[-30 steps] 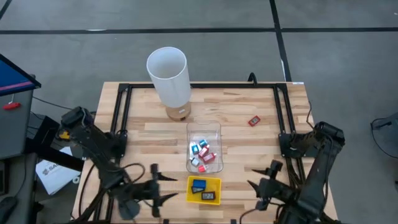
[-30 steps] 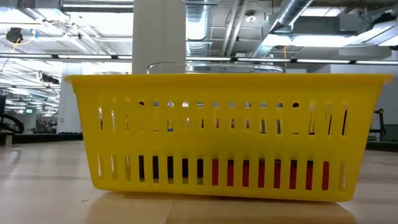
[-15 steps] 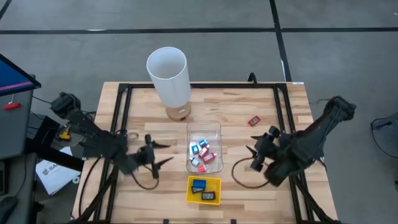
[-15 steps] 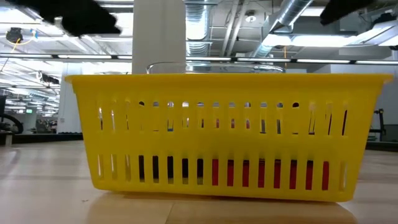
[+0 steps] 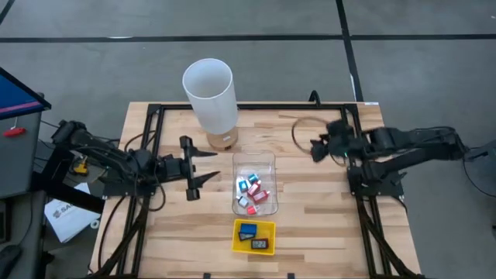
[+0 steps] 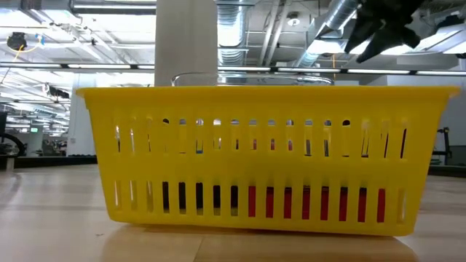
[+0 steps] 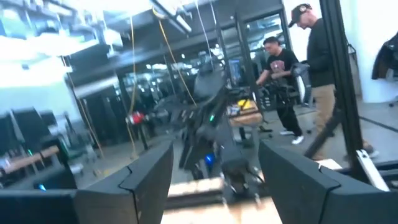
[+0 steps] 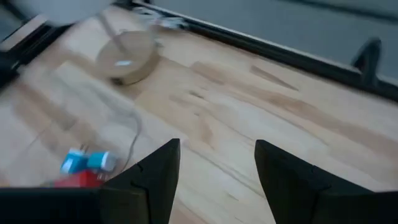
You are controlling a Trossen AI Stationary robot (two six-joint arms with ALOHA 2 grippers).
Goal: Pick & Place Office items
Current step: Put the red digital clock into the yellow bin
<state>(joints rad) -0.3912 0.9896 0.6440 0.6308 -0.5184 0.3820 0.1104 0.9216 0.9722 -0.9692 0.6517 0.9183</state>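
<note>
1. Office items sit in two containers at the middle of the wooden table (image 5: 310, 209), whose black frame runs along its far and side edges.
2. At the far edge, left of centre, a tall white cylinder (image 5: 209, 94) stands on a round wooden base.
3. The left arm reaches in from the left; the left gripper (image 5: 195, 167) hangs just left of the clear bin, fingers spread apart.
4. The right arm stretches in from the right; the right gripper (image 5: 318, 145) is over the far right part of the table, fingers parted with a clear gap between them in its wrist view.
5. The clear bin (image 5: 254, 164) holds a cluster of red, blue, pink and white pieces (image 5: 253, 192) at its near end.
6. Just nearer, the yellow tray (image 5: 253, 226) holds a blue piece (image 5: 248, 231) and a dark piece (image 5: 260, 244).
7. In the left wrist view, two people (image 7: 283, 81) stand in the room beyond the table.
</note>
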